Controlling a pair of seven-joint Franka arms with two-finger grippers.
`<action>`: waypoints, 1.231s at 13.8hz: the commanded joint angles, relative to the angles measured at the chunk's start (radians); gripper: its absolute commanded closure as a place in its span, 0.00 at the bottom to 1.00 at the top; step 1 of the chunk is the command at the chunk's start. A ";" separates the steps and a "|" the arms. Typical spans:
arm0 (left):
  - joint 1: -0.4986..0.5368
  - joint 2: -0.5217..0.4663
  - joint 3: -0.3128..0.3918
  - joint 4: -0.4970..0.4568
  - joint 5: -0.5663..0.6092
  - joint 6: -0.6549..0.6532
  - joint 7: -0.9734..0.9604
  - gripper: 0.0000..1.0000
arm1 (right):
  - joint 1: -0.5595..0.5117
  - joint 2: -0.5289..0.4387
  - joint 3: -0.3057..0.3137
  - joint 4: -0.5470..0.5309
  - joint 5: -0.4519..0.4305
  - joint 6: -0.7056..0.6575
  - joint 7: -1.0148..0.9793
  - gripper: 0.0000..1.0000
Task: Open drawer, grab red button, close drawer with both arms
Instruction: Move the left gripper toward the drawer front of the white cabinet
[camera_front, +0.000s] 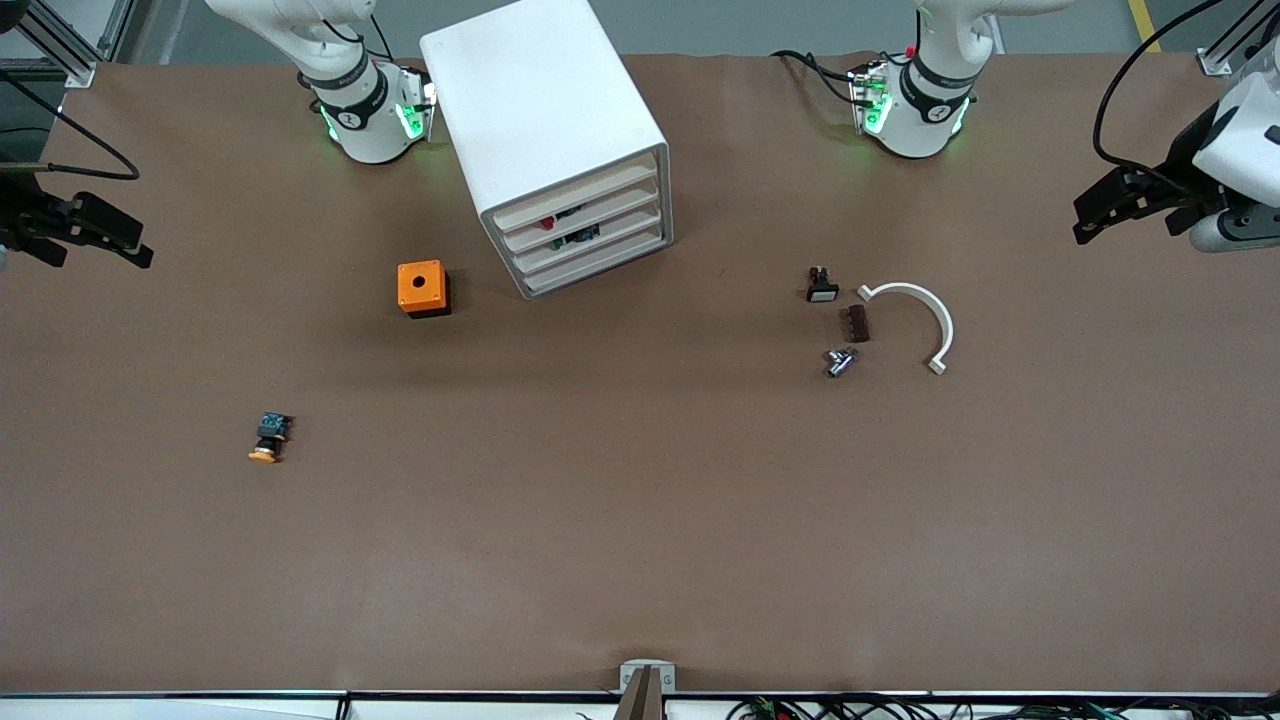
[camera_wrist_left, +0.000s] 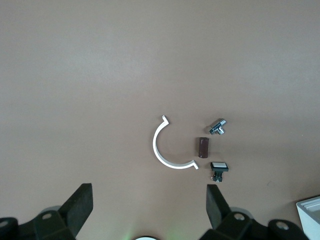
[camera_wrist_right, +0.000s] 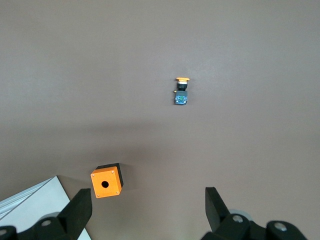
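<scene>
A: What step is in hand?

B: The first, by my reading. All four drawers of the white cabinet look closed, and the button shows only as a red speck through the front of a drawer near the top, toward the bench's base edge. The left gripper hangs over the left arm's end of the bench, the right gripper over the right arm's end; both have jaws spread wide and hold nothing.

A: And next?

B: Probably one gripper must reach that drawer's front and pull it out.

A: Count the rest.

B: One orange box beside the cabinet, one yellow-capped button, one white curved clip, one brown block, one metal fitting, one small black switch.
</scene>
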 joint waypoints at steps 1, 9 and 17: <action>0.007 0.009 0.000 0.026 -0.008 -0.028 0.012 0.00 | -0.006 -0.009 0.004 0.003 0.000 -0.015 -0.004 0.00; -0.007 0.125 -0.002 0.029 -0.004 -0.026 -0.001 0.00 | -0.006 -0.009 0.004 0.003 0.000 -0.029 0.001 0.00; -0.038 0.317 -0.011 0.029 -0.206 0.111 -0.379 0.00 | -0.003 -0.009 0.005 0.003 0.000 -0.037 0.004 0.00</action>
